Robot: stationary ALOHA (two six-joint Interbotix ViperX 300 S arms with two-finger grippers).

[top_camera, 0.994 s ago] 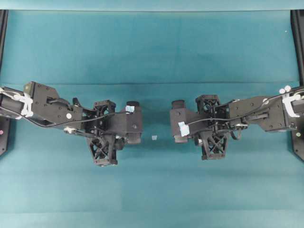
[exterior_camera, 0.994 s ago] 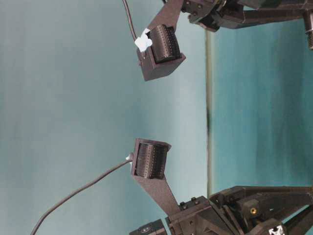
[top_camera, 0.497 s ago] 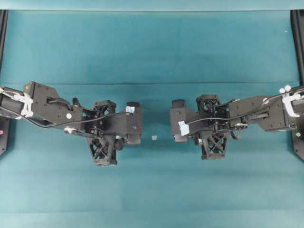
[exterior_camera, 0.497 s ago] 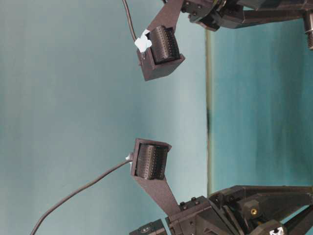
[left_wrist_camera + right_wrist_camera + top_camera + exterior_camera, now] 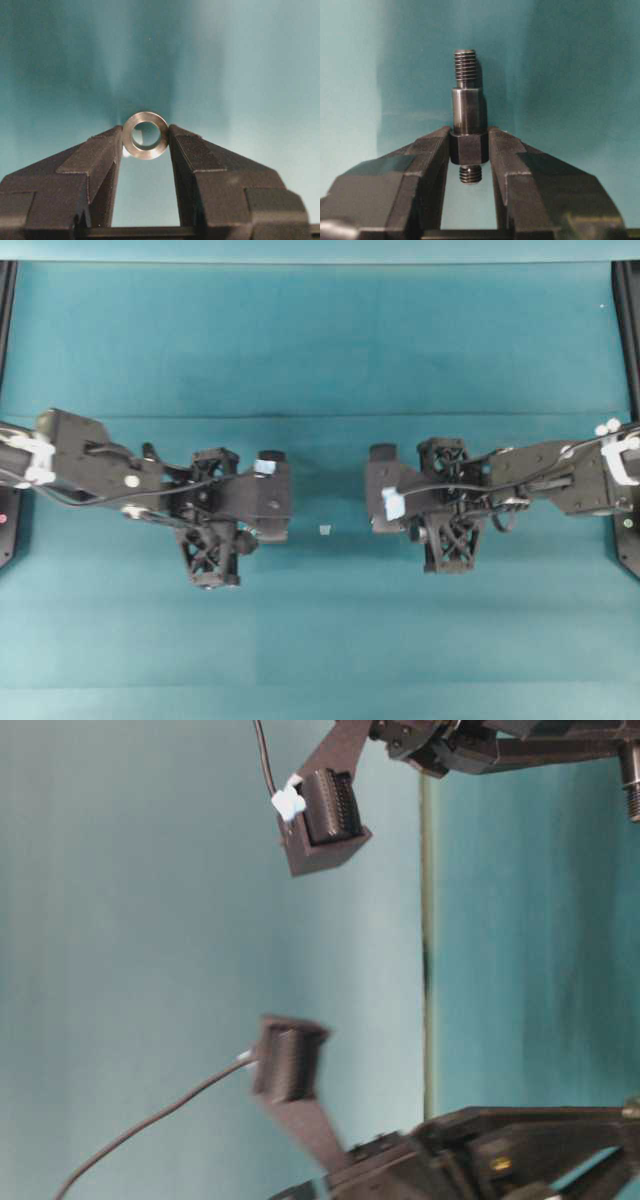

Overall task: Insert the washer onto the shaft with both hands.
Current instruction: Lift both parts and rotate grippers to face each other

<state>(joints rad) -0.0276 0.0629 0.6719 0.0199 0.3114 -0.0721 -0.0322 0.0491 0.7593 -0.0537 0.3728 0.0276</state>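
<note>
While both arms face each other over the teal table point(image 5: 320, 350), I see the left gripper point(image 5: 145, 142) pinching the washer point(image 5: 145, 135) between its fingertips, hole facing the wrist camera, ring edge clear above the pads. Right gripper point(image 5: 469, 150) is clamped on the shaft point(image 5: 467, 115) at its thicker hex section; shaft stands upright in the wrist view, long threaded end sticking well out past the fingers, short threaded end showing in the gap below the grip. From overhead, left gripper point(image 5: 272, 502) and right gripper point(image 5: 380, 495) are apart with an open strip of table between them. One tiny pale square scrap point(image 5: 323, 530) lies on the cloth in that gap, touching neither gripper. Plenty of bare table above and below both arms; black frame rails point(image 5: 628, 330) only at the far side edges.
</note>
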